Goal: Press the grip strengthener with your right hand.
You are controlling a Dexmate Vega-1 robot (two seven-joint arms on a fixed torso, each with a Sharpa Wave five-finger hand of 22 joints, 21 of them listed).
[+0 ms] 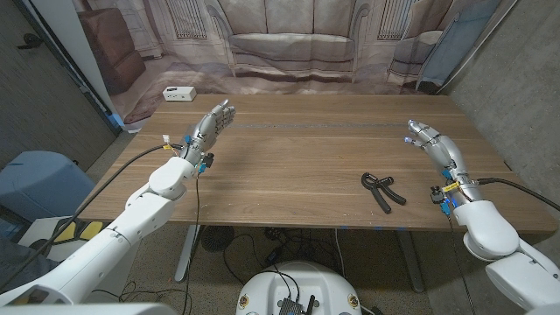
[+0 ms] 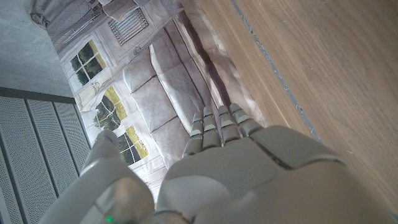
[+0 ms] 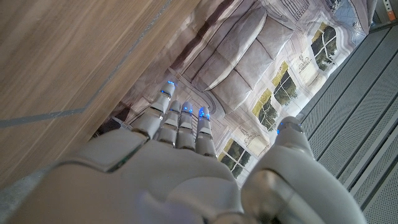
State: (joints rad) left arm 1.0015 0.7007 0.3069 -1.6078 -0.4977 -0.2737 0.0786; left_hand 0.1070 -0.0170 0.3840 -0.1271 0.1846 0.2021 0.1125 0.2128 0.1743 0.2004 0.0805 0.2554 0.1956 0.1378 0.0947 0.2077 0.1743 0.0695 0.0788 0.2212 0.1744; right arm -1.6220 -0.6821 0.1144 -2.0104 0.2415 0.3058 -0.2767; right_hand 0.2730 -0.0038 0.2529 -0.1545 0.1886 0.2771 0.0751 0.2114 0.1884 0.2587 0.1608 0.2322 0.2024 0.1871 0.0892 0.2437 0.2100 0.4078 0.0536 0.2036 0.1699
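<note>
Nearest you, the black grip strengthener [image 1: 382,190] lies on the wooden table [image 1: 297,157] close to its front edge, your right hand [image 1: 435,144] released and empty just right of it and farther back, your left hand [image 1: 210,127] likewise released well left of it.

white arms [image 1: 157,197], grey hands [image 1: 210,124] — black cables

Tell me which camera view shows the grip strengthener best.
The head view: the black grip strengthener lies whole on the table, near the front edge, apart from the right hand. Both wrist views show table wood and backdrop, without it.
</note>
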